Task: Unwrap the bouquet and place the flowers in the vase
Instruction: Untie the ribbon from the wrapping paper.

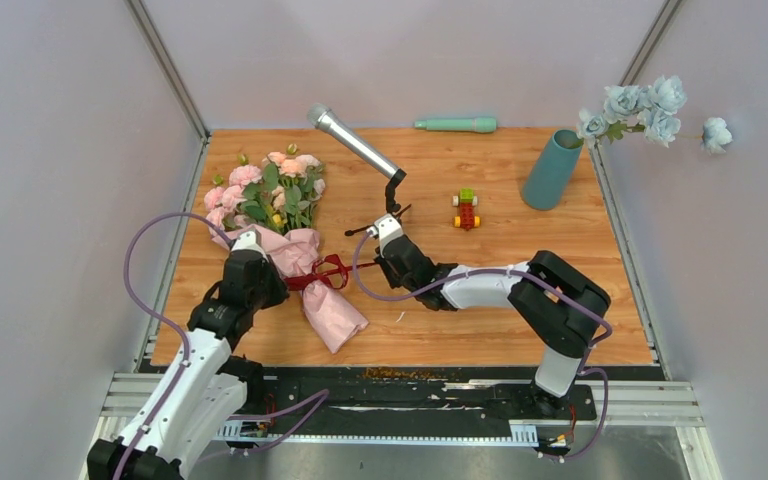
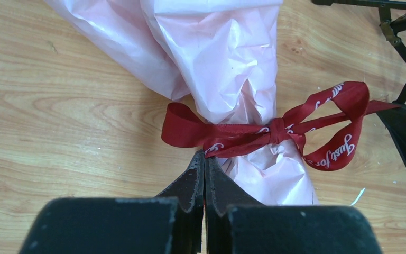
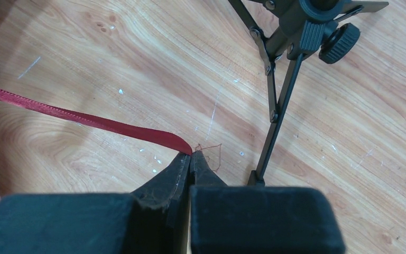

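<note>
left gripper [image 2: 205, 154]: jaws fully closed, tips at the ribbon [image 2: 275, 129] left of the knot; can't tell if anything is pinched.
right gripper [image 3: 191, 156]: jaws closed on the frayed end of the ribbon tail, which runs off toward its 9 o'clock.
bouquet [image 1: 295, 235]: lies flat at the table's 9 o'clock, flowers [image 1: 278, 185] toward 11, wrap tail toward 5, bow tied.
vase [image 1: 552, 170]: far corner at 1 o'clock, well apart from both grippers.
left wrist only: white script on the ribbon; knot at 2 o'clock of the tips.
right wrist only: mic stand [image 3: 275, 100] leg just beside the tips, at 3 o'clock.
top only: toy car [image 1: 467, 210], green rod [image 1: 455, 125], blue flowers [image 1: 650, 105] near the vase mouth.
room: open wood on the table [image 1: 440, 340] toward the near edge at 6 o'clock; walls hug the left and right edges.
</note>
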Controlling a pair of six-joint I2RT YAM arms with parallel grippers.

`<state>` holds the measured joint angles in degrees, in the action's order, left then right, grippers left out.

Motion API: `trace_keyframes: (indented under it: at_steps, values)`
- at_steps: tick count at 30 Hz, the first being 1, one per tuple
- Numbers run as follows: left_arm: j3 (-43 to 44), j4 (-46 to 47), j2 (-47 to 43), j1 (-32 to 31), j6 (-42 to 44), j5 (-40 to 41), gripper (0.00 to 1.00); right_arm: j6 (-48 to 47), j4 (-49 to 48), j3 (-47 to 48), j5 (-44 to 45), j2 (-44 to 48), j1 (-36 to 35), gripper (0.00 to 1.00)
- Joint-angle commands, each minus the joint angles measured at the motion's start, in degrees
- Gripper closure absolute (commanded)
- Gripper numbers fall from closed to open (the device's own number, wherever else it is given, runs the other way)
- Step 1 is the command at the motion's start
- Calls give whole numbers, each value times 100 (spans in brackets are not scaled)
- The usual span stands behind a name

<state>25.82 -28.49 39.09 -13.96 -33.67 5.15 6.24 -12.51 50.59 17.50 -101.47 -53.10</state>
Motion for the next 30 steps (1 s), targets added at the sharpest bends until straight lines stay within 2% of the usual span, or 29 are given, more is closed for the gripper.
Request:
trace_keyframes:
  at_steps: [1,24,30]
  values:
    - [358,-12,-51,135,173,-55,100,152,77,-56,131,289,75,100]
    - [1190,-314,30,659,610,11,100,428,286,-369,133,958,584,100]
    - [1328,-428,-14,756,754,207,100,581,694,-420,18,1207,820,100]
